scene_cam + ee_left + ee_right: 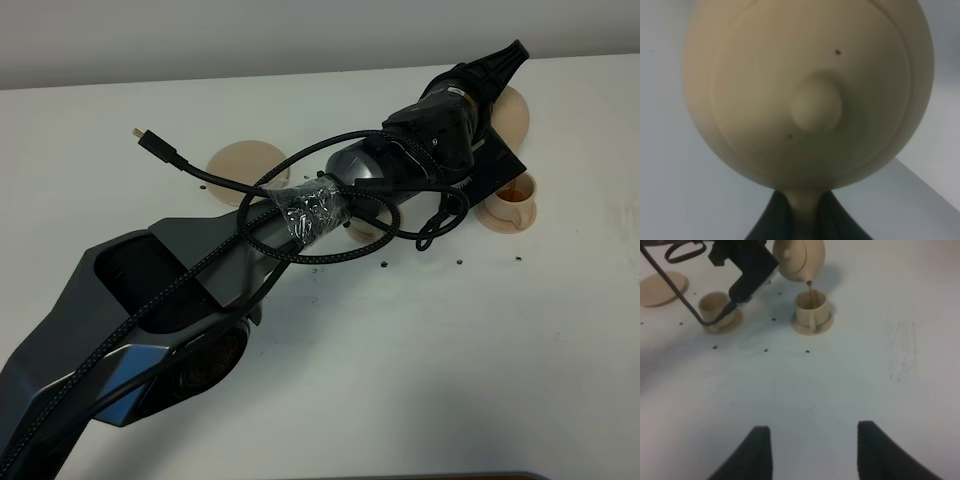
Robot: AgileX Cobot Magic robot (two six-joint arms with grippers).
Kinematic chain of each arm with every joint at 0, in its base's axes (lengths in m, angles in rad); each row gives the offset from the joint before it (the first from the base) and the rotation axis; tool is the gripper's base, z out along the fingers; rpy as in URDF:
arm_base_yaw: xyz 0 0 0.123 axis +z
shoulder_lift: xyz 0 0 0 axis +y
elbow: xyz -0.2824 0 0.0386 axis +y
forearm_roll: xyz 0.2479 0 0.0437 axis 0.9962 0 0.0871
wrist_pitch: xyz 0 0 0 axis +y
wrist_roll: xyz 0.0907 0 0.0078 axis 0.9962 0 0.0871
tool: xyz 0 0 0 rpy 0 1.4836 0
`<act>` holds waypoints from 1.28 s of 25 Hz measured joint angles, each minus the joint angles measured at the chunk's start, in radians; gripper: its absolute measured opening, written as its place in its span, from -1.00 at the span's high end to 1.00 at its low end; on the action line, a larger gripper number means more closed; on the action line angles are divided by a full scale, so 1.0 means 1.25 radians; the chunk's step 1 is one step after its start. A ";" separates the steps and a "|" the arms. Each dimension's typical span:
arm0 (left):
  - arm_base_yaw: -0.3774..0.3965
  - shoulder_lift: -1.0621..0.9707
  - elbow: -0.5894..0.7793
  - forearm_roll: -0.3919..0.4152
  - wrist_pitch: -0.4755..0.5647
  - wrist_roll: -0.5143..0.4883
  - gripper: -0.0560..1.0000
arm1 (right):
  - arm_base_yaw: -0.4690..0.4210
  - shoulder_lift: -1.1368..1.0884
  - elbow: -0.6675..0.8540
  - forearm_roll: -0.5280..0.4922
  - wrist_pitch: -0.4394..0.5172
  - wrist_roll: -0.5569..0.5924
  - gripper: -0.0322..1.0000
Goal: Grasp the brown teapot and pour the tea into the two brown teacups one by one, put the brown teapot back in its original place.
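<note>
Item, my left gripper point(805, 220): jaws drawn tight on the loop handle point(805, 202) of the brown teapot point(800, 260), with the tan strip pinched between my two dark fingers point(767, 227). Brown teapot: held in the air and tipped spout-down, its lid and round knob point(815, 102) filling my left wrist view. Tea stream point(809, 287): thin and brown, falling from the spout point(808, 280) into the receiving teacup point(810, 307) directly below. Receiving teacup: upright on its small saucer point(812, 327), with amber liquid showing inside from the exterior view. Other teacup point(714, 305): upright on a matching saucer point(727, 322), beside the receiving teacup but apart from it, and partly covered by my left arm from above. Large saucer point(245, 170): flat on the white table point(840, 380), beyond the other teacup and well apart from the teapot. Braided cable point(200, 260): looped along my left arm and bound with shiny tape point(310, 212). Dark specks point(765, 350): scattered on the table near the cups. Item, my right gripper point(812, 452): jaws partly open, holding nothing, hovering over bare table well short of both cups.
</note>
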 joint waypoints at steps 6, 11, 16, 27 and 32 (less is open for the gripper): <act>0.000 0.000 0.000 0.001 -0.014 0.004 0.67 | 0.000 0.000 0.000 0.000 0.000 0.000 0.14; 0.000 0.000 0.000 0.001 -0.016 0.022 0.67 | 0.000 0.000 0.000 0.000 0.000 0.000 0.14; 0.000 0.000 0.000 0.004 -0.016 0.030 0.67 | 0.000 0.000 0.000 0.000 0.000 0.000 0.14; 0.000 0.000 0.000 0.053 -0.050 0.030 0.67 | 0.000 0.000 0.000 0.000 0.000 0.000 0.14; 0.000 0.000 0.000 0.064 -0.061 0.031 0.67 | 0.000 0.000 0.000 0.000 0.000 0.000 0.14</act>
